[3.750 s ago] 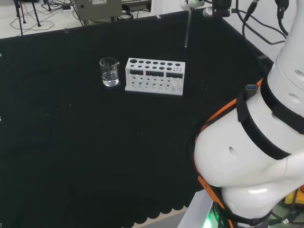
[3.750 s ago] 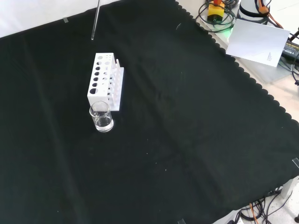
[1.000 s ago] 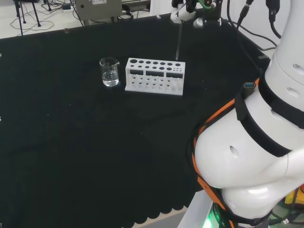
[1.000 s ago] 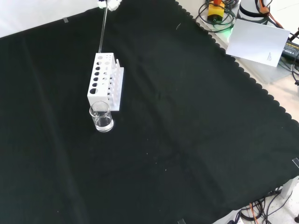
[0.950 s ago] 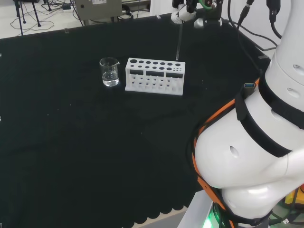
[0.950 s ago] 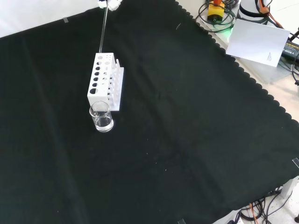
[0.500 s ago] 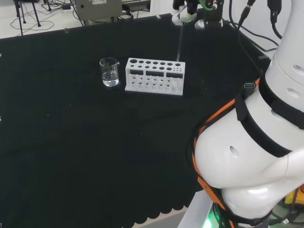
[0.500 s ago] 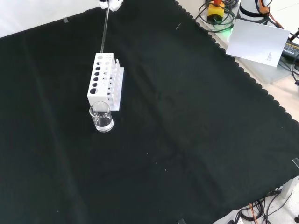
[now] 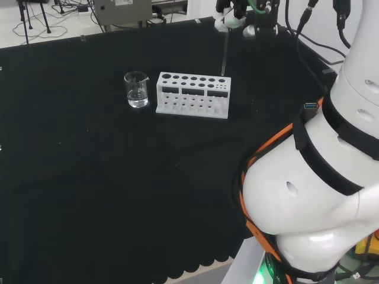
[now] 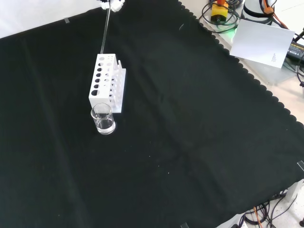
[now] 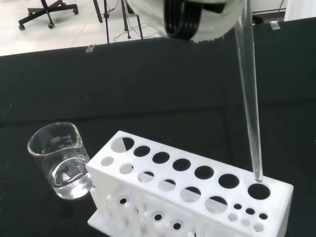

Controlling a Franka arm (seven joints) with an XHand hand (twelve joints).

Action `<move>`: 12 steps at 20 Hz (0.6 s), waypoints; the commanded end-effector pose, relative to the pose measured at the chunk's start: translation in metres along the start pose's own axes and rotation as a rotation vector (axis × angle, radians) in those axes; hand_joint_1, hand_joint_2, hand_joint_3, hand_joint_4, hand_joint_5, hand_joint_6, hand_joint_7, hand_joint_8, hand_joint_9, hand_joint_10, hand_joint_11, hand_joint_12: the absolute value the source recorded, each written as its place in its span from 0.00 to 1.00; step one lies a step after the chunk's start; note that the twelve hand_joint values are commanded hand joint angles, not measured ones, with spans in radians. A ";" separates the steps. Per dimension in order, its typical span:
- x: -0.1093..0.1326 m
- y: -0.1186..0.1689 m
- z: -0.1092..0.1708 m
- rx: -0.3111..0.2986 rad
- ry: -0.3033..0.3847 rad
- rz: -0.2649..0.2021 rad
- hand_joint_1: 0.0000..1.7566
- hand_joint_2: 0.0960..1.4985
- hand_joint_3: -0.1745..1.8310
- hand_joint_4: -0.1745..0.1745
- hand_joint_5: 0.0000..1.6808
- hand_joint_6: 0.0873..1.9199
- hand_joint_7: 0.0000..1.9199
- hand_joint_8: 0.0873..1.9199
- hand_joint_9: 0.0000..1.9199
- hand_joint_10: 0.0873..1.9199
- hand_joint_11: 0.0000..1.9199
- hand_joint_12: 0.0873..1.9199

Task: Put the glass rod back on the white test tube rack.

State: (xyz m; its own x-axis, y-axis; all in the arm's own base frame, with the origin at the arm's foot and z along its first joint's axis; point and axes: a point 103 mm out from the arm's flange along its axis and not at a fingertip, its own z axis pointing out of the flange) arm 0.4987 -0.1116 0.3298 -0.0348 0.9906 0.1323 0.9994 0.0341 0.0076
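Observation:
The white test tube rack (image 9: pixel 192 94) stands on the black cloth, its top full of round holes. The hand (image 9: pixel 238 13) is at the head view's top edge, shut on the upper end of the glass rod (image 9: pixel 224 53), which hangs nearly upright. In the front view the hand (image 10: pixel 112 4) shows at the top edge, with the glass rod (image 10: pixel 105 29) reaching down to the rack's (image 10: pixel 107 83) far end. In the wrist view the glass rod's (image 11: pixel 249 98) tip hovers just over the large end hole of the rack (image 11: pixel 197 195), under the blurred hand (image 11: pixel 197 19).
A small glass beaker (image 9: pixel 136 90) with a little clear liquid stands just off the rack's other end, near side in the front view (image 10: pixel 103 118). The arm's white links (image 9: pixel 320 177) stand at the head view's right. Paper (image 10: pixel 263 40) and cables lie beyond the cloth's scalloped edge.
The hand has brought the rod from beyond the rack's end to over it and lowered it. In the last half second the tip has crept slightly towards the end hole.

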 end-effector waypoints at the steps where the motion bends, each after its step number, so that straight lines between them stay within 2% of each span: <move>1: 0.002 0.003 0.007 0.010 0.001 -0.007 0.74 0.57 0.25 0.00 0.70 0.18 0.59 0.56 0.86 0.36 0.62 0.39; 12: -0.001 0.004 0.017 0.021 0.011 -0.003 0.74 0.57 0.25 0.00 0.70 0.18 0.59 0.56 0.86 0.36 0.62 0.39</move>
State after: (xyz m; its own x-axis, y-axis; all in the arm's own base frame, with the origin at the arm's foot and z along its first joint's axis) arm 0.5027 -0.1087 0.3155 -0.0409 0.9893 0.1403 0.9989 0.0435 -0.0153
